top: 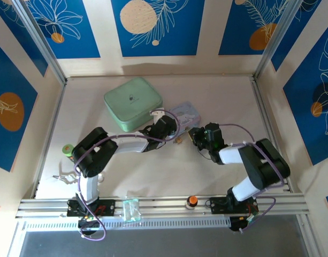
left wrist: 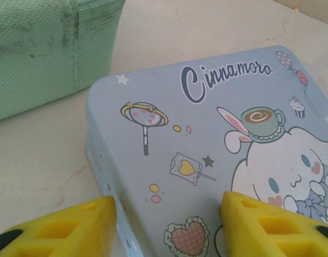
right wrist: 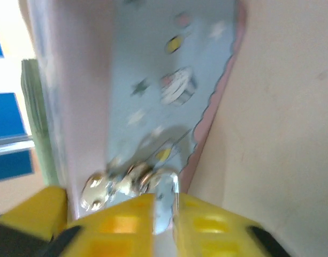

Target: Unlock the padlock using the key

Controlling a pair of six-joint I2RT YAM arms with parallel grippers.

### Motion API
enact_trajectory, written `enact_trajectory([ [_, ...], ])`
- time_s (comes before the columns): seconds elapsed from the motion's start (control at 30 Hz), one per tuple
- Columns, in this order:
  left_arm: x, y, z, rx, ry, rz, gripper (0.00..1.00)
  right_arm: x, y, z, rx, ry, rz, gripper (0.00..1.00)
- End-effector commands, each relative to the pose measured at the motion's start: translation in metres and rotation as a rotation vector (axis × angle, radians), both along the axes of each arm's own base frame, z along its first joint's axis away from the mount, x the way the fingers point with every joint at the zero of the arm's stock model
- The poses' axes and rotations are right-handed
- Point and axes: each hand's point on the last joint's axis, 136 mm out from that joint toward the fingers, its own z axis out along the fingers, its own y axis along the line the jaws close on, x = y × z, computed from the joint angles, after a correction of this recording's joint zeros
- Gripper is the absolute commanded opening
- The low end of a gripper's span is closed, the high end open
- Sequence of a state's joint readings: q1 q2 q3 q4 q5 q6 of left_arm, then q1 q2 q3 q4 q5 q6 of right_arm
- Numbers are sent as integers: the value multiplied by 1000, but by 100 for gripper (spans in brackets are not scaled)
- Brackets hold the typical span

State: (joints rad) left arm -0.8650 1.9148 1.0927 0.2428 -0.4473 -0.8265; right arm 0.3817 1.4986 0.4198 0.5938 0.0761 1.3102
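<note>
From above, I see a pale blue tin point(top: 186, 113) just beside a green case point(top: 132, 103). My left wrist camera shows the left claw point(left wrist: 169, 227) spread apart, straddling the tin's corner. My right wrist camera, blurred, shows the brass padlock point(right wrist: 115, 184) against the tin, just past the right claw point(right wrist: 164, 214); whether that claw grips, I cannot tell.

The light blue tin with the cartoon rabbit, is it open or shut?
Shut. In the left wrist view the tin lies flat with its printed lid seated, and no gap shows along the visible edge.
</note>
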Motion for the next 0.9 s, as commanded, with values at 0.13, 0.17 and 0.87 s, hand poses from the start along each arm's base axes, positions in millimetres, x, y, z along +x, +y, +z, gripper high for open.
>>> enact_trajectory([
  [0.13,-62,49,-98,329,343,-117,58,-34,3,-6,-451,-9,383,46],
  [0.17,-61,48,-98,329,343,-119,58,-35,6,-6,-503,-22,429,46],
  [0.87,-61,49,-106,325,370,-109,57,-19,54,-30,-918,-113,640,61],
])
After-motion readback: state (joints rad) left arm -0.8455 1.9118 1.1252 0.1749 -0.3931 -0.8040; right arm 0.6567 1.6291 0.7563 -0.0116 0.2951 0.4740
